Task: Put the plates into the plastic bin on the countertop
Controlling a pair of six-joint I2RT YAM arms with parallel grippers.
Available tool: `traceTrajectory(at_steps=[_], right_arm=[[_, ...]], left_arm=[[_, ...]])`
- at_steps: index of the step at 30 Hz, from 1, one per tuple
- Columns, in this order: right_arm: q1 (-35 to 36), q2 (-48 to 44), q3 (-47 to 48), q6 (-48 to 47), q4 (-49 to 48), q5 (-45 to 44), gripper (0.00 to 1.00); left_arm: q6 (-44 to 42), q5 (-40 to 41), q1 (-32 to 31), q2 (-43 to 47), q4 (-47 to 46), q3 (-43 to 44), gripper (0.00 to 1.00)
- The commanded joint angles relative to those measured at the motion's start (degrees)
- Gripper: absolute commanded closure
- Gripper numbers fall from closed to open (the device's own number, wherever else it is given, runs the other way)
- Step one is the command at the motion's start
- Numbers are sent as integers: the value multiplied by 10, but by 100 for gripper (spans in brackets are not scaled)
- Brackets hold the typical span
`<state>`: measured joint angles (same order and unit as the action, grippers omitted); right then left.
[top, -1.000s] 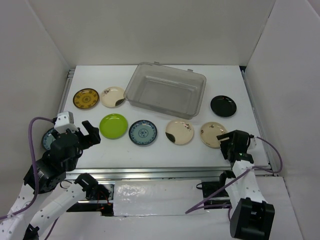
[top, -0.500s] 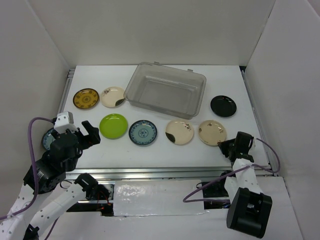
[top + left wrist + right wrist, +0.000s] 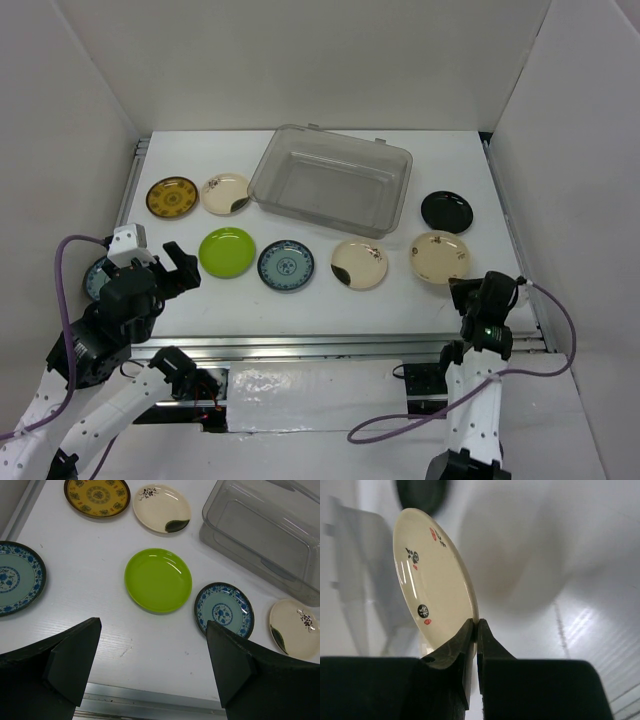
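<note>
The right gripper (image 3: 463,284) is shut on the near rim of a cream plate (image 3: 441,256) and holds it tilted above the countertop (image 3: 300,305). The right wrist view shows the jaws (image 3: 477,625) pinching that plate (image 3: 432,580) edge-on. On the countertop lie black (image 3: 446,212), cream brown-marked (image 3: 359,264), blue patterned (image 3: 286,265), lime green (image 3: 227,250), cream (image 3: 226,193) and mustard-yellow (image 3: 172,196) plates. The clear plastic bin (image 3: 395,205) holds nothing. My left gripper (image 3: 175,262) hangs open at the near left, its jaws (image 3: 152,670) wide with nothing between, short of the lime plate (image 3: 158,580).
Another blue patterned plate (image 3: 97,278) lies partly under the left arm, also visible at the left wrist view's left edge (image 3: 15,577). White walls stand on three sides. A metal rail (image 3: 320,345) runs along the front edge. The bin (image 3: 220,535) sits beyond the front row of plates.
The right gripper closed on the cream plate's rim, then lifted it and carried it slightly right and back. The left arm has stayed still.
</note>
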<state>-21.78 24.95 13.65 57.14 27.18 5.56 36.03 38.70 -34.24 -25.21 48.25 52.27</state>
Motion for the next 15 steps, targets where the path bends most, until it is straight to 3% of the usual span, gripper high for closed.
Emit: traceTrajectory(at_steps=[1,4,6,8,9,15], right_arm=[[-4,-60,83,29,59,-43,100],[-2,-30,132,29,46,-16,100],[14,14,158,24,-16,43,100],[64,129,216,0,-77,80,100],[90,227,248,-13,-83,80,100],[245,554,537,-77,-71,74,100]], left_arm=[[-8,5,-2,6,-22,7,1],[-7,6,-3,5,-21,7,1],[-8,7,-2,3,-20,7,1],[-6,8,-2,0,-21,7,1],[-6,8,-2,-3,-20,7,1],[-3,13,-2,-1,-17,8,1]])
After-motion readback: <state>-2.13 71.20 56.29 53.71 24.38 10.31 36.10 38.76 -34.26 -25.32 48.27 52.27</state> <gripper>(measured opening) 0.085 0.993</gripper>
